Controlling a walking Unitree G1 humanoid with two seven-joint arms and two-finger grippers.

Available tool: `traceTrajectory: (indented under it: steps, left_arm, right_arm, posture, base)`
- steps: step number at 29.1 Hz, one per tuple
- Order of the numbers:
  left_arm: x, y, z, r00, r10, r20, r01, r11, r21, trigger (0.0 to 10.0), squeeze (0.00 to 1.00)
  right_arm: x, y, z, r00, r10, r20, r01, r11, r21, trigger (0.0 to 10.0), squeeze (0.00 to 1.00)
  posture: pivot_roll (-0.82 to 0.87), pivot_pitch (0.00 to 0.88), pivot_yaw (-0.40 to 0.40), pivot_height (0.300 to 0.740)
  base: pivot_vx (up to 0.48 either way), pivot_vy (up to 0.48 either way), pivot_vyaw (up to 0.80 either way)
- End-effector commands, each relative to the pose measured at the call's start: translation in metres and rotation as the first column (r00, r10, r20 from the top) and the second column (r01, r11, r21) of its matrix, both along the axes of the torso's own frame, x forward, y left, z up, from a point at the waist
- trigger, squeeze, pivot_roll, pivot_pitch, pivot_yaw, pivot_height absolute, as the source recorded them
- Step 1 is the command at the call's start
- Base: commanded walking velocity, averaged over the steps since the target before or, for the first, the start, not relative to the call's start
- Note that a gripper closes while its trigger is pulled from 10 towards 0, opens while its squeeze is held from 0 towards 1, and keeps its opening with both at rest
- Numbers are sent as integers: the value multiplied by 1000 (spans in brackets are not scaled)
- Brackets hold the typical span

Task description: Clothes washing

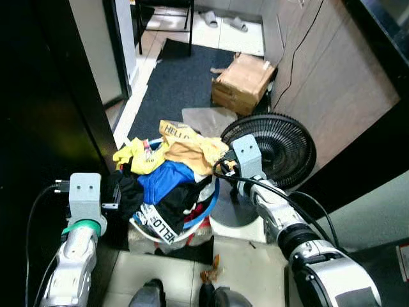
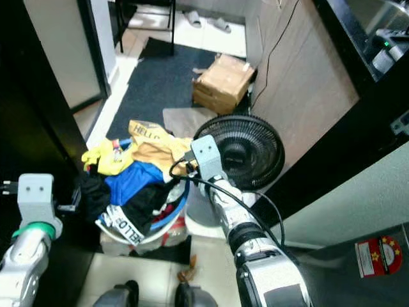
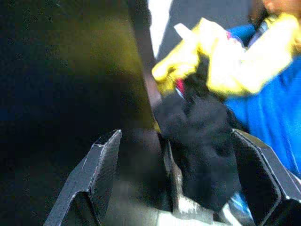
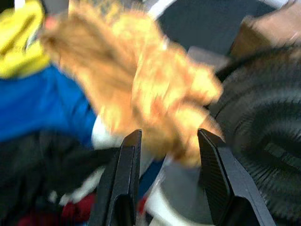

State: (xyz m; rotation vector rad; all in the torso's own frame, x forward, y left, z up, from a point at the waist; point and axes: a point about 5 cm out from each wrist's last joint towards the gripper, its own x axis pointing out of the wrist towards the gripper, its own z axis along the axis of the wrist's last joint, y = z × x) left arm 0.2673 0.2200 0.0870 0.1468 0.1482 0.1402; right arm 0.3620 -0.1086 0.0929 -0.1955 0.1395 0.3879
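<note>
1. A dark blue floor mat point(image 1: 182, 77) stretches away behind the laundry, with a cardboard box point(image 1: 243, 82) on its far right edge.
2. A black floor fan point(image 1: 275, 146) stands just right of the laundry basket point(image 1: 167, 235), crowding the right arm.
3. The basket overflows with clothes: a yellow garment point(image 1: 137, 157), a blue garment point(image 1: 163, 180), an orange-tan garment point(image 1: 195, 150) and a black garment point(image 3: 202, 141).
4. The right gripper point(image 4: 167, 181) has its fingers apart at the orange-tan garment.
5. The left gripper point(image 3: 176, 176) is spread wide, short of the black garment.
</note>
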Motion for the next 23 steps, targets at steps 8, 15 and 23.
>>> traceTrajectory:
  steps: [8, 15, 23]
  left_arm:
    - [5, -51, 34, 915, -404, 22, 400, 912, 91, 10000, 0]
    - [-6, -56, 42, 900, -435, 24, 432, 899, 76, 10000, 0]
    - [-19, -57, 52, 911, -410, 28, 408, 911, 61, 10000, 0]
  right_arm:
    - [-24, -22, -3, 996, 35, 86, -41, 997, 67, 10000, 0]
    - [-37, -27, -1, 994, 31, 105, -39, 996, 74, 10000, 0]
    - [-38, -18, -3, 994, 50, 99, -58, 994, 88, 10000, 0]
  posture:
    - [-8, 330, -7, 740]
    - [-23, 363, 0, 740]
    - [12, 403, -11, 740]
  base:
    - [0, 0, 0]
    - [0, 0, 0]
    - [0, 0, 0]
